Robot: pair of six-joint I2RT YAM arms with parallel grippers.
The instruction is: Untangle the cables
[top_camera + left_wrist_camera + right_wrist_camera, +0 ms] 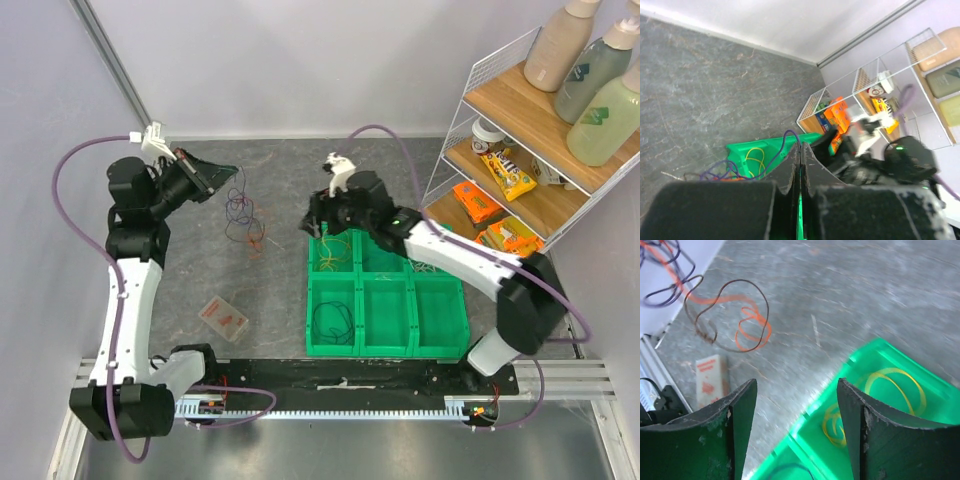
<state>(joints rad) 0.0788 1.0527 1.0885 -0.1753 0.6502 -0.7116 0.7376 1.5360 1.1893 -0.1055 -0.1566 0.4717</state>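
Left wrist and top external views show left end effector (800, 148) clamped on thin purple wire (786, 132); right wrist view, right end effector (796, 390) open above yellow wire loops (897, 370) in green plastic bin (910, 360).

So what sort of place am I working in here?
Probably a robot test cell rather than a home or shop: a grey tabletop boxed in by plain pale walls, a metal mounting rail along its near edge, and staged props, a green divided bin and a wire shelf of snacks and bottles.
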